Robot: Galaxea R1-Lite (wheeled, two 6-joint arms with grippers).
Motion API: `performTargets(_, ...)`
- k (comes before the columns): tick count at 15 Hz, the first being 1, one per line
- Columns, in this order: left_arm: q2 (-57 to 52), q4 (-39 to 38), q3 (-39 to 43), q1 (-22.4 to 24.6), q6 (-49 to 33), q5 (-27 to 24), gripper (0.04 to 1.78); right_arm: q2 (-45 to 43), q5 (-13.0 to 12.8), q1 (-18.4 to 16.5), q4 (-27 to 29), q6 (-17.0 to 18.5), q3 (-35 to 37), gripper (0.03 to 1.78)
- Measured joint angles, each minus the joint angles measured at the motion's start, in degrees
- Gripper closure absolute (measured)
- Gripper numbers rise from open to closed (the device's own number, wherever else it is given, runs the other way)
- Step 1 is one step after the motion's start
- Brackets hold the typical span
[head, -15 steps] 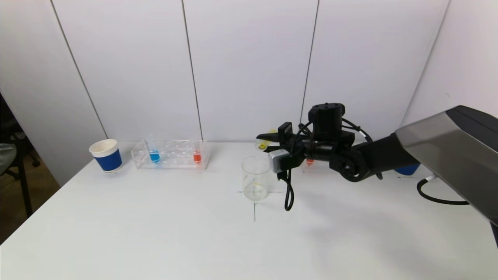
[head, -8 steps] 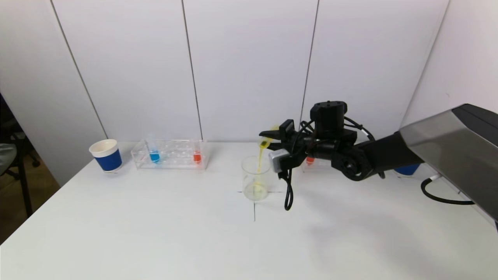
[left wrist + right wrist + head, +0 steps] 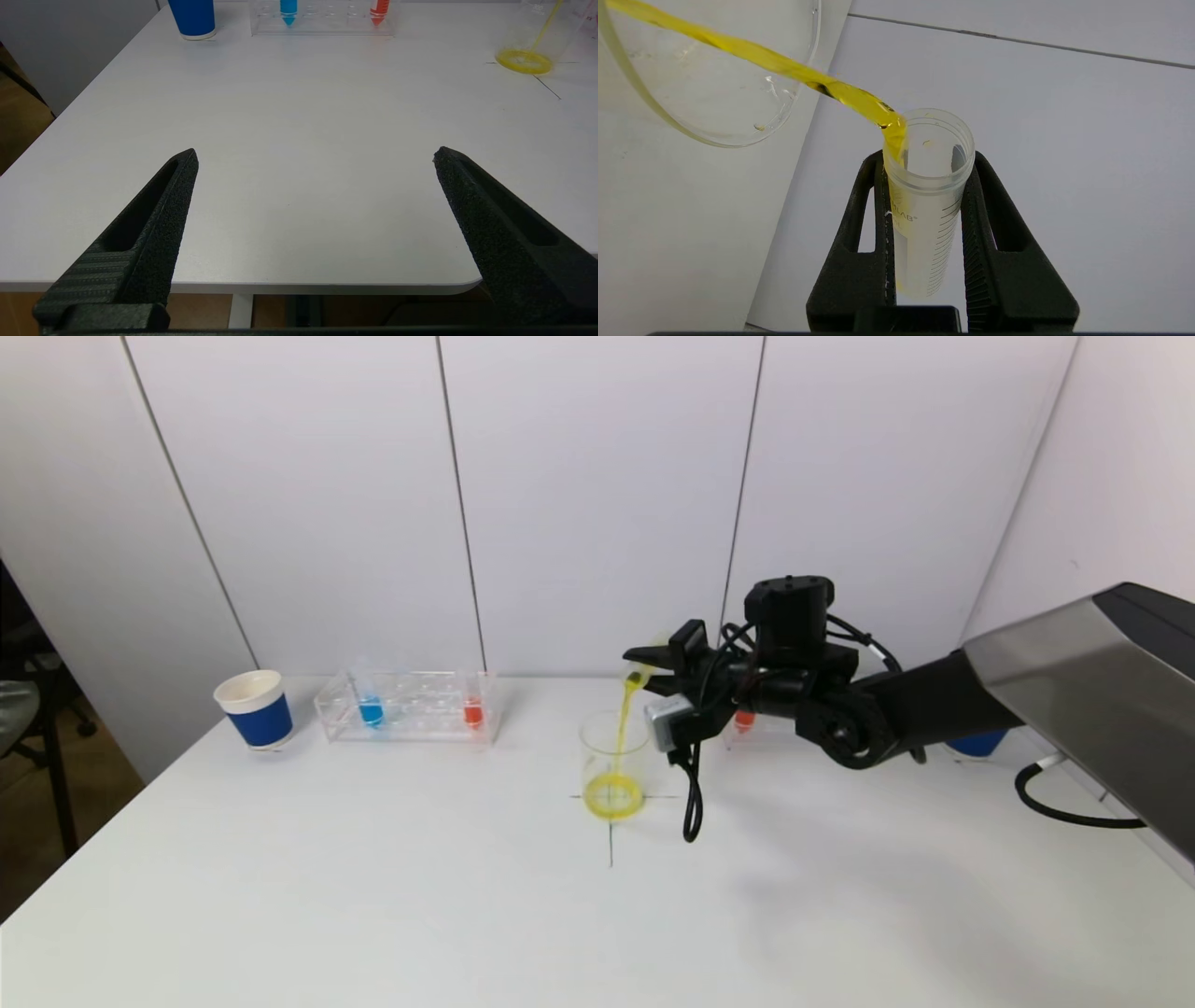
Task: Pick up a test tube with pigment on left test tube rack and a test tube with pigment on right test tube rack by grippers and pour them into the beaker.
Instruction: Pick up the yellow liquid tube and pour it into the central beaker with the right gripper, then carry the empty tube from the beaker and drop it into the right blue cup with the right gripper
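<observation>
Yellow stream [image 3: 784,65] leaving tube [image 3: 927,205]

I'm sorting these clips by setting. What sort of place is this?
Likely a mock chemistry bench in a robot lab: a clear rack of tubes with coloured liquid, a beaker taking yellow liquid from a graduated tube, all on a plain white table before bare wall panels.

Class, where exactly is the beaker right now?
In the head view the beaker stands mid-table on a pen-drawn cross, right of the left test tube rack, just below the tilted test tube in the right gripper.
</observation>
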Motion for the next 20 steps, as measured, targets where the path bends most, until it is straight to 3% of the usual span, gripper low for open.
performTargets(3,0.0,0.0,0.0,0.0,0.0,0.0,0.06,-0.3,-0.1,0.4,0.5,-1.4,0.0,1.34)
performTargets(16,0.0,0.0,0.0,0.0,0.0,0.0,0.06,-3.0,-5.7,3.2,1.0,-7.4,0.3,1.34)
performTargets(20,0.0,0.0,0.0,0.0,0.0,0.0,0.06,-3.5,-6.3,4.2,2.4,-10.4,0.6,1.34)
